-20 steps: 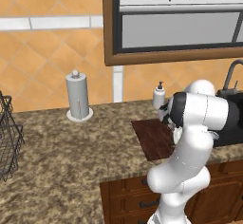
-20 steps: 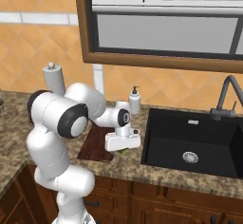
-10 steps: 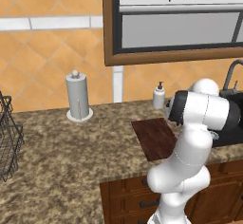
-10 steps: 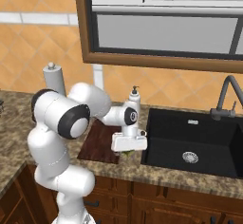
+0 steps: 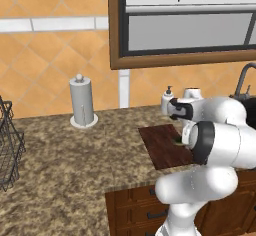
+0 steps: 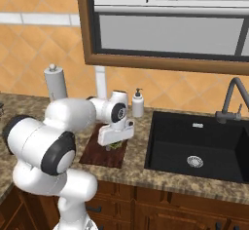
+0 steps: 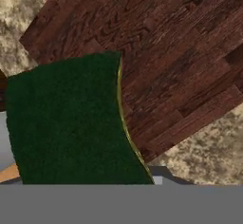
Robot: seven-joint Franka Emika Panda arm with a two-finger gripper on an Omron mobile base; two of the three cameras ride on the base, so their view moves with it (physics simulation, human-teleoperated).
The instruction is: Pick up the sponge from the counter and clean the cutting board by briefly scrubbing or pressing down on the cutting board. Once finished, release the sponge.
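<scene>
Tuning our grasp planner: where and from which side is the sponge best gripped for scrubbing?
Grip the sponge across its thin edges, coming from above, so its flat dark green face points away from the cutting board. The gripper appears to hold it this way.

1. A paper towel roll point(image 5: 82, 101) stands upright near my surface's back edge.
2. A wire basket point(image 5: 10, 147) sits at its left end.
3. A soap dispenser point(image 6: 138, 103) stands at the back edge, beside the black sink point(image 6: 199, 146) with its faucet point(image 6: 232, 97).
</scene>
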